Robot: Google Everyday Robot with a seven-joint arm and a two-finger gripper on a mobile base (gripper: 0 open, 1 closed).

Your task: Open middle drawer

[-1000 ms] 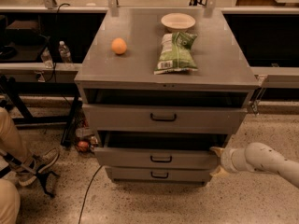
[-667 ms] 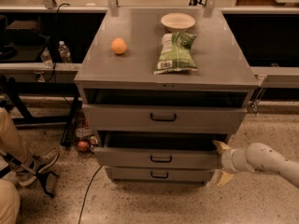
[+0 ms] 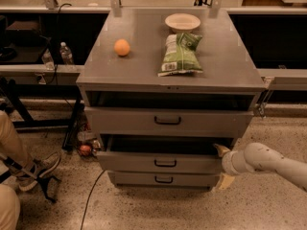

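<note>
Our end effector (image 3: 223,166) sat spread wide at the right end of the middle drawer (image 3: 134,162), bracketing its front above and below, probably to drag it; the drawer stood partly pulled out.

only one arm in shot tbh: the smooth white rounded robot arm (image 3: 280,166) comes in from the right edge, low in the view, and slopes up a bit going left. The last link is a fat cylinder w/ a domed bump at its end, then there's a short ribbed white wrist collar (image 3: 231,163). On the end sits the two-finger gripper with tan tips (image 3: 222,166), lower right of centre, pointing left. Its fingers (image 3: 219,149) are spread apart & stacked vertically, one tip up top, the other lower down and angled outward. Can't tell if the pads actually press on anything.
</note>
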